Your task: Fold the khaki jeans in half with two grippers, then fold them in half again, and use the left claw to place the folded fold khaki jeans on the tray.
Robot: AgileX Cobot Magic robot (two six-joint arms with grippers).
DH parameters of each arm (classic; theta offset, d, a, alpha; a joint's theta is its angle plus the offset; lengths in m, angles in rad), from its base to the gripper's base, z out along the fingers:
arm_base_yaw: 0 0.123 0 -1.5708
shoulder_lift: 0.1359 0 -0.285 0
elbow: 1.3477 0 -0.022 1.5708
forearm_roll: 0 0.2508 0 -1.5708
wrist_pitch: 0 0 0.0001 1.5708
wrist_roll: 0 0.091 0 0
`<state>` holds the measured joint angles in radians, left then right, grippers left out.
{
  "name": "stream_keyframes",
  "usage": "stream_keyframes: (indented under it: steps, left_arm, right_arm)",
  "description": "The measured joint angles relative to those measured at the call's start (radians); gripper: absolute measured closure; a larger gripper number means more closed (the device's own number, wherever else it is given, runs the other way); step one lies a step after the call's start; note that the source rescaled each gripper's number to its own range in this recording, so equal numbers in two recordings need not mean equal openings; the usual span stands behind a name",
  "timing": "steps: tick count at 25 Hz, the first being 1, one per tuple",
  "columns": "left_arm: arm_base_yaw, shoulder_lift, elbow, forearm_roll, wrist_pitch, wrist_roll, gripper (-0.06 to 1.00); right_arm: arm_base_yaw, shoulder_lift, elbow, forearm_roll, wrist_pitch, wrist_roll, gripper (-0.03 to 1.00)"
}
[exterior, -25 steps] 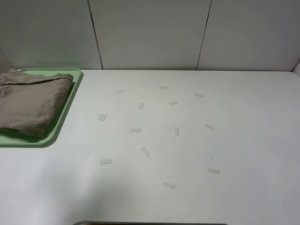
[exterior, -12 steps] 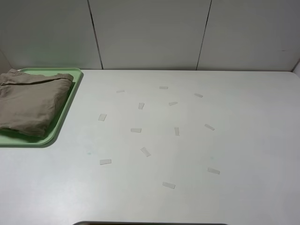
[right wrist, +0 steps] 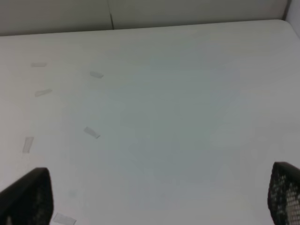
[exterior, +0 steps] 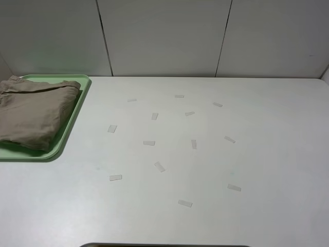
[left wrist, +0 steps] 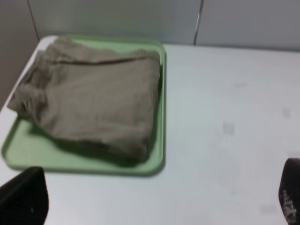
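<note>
The khaki jeans point(exterior: 33, 113) lie folded into a thick bundle on the pale-green tray point(exterior: 72, 131) at the table's far left; the left wrist view shows them point(left wrist: 93, 93) on the same tray point(left wrist: 161, 117). My left gripper point(left wrist: 157, 204) hangs open facing the tray and the bare table beside it, only its black fingertips point(left wrist: 26, 197) showing. Over the white table on the right side, my right gripper point(right wrist: 159, 197) is open and holds nothing. Neither arm appears in the exterior high view.
Several small pale tape strips point(exterior: 159, 166) are stuck across the middle of the white table point(exterior: 267, 154). A panelled white wall point(exterior: 164, 36) closes the back. The tray sits against the table's left edge.
A faint shadow on the table's front left has faded. The jeans and tray have not moved.
</note>
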<state>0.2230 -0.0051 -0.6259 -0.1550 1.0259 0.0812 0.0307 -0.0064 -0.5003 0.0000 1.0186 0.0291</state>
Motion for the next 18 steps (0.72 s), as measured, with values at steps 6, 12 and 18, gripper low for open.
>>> stream_keyframes:
  steps: [6, 12, 18]
  left_arm:
    - [-0.05, -0.001, -0.002, 0.048, 0.041, -0.008, -0.04]
    - [-0.195, -0.001, -0.002, 0.203, 0.072, -0.081, -0.04]
    - [-0.255, -0.001, 0.002, 0.3, 0.099, -0.144, -0.04]
  right_arm:
    - [0.0, 0.0, 0.0, 0.0, 0.0, 0.0, -0.03]
    - [0.0, 0.0, 0.0, 0.0, 0.0, 0.0, -0.03]
    - [0.0, 0.0, 0.0, 0.0, 0.0, 0.0, -0.03]
